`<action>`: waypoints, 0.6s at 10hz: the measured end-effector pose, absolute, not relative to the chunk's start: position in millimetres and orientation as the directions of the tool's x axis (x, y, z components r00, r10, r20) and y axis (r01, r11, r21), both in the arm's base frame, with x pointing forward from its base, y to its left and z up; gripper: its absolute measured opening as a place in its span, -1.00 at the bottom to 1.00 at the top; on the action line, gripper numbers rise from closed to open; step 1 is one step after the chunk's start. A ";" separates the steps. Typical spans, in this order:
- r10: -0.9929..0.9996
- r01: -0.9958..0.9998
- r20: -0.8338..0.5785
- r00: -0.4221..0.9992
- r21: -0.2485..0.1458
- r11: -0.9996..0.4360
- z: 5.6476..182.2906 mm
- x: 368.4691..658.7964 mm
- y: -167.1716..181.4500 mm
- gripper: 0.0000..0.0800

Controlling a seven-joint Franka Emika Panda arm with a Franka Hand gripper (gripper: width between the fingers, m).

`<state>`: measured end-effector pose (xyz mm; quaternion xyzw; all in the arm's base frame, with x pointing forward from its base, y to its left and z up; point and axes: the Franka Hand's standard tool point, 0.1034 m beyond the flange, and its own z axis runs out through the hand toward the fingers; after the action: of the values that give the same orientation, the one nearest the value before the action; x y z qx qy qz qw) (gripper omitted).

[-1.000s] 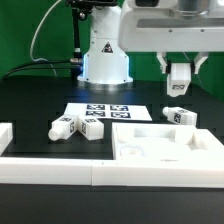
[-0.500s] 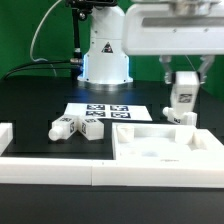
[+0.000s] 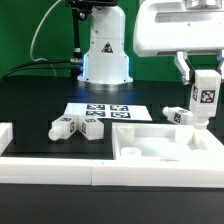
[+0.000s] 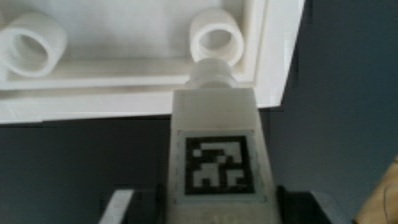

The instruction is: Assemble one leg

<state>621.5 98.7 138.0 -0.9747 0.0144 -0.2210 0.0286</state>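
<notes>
Wrist view crops the tool (image 4: 210,206) gripping the leg (image 4: 217,135).

Bright, soft light falls on a matte black table (image 3: 30,105) that spreads across the middle of the exterior view. Behind it, from nine to three o'clock, hangs a plain green backdrop (image 3: 20,40), which is dimmer where it meets the table's far edge. A thin white marker board (image 3: 100,110) lies flat near the centre of the tabletop. A broad white ledge (image 3: 50,172) runs along the near edge from seven to five o'clock, with a pale front face below it at six o'clock. In the wrist view the dark tabletop (image 4: 347,100) appears blurred.
</notes>
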 end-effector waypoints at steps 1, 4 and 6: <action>-0.037 -0.014 0.410 0.912 -0.059 -0.998 135.8 619.8 98.3 -0.28; -0.004 0.020 0.471 0.882 -0.047 -0.999 141.0 632.1 100.4 -0.28; -0.005 0.019 0.470 0.883 -0.047 -0.999 140.8 632.0 99.9 -0.28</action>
<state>632.0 99.9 140.8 -0.9699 -0.0035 -0.2423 0.0250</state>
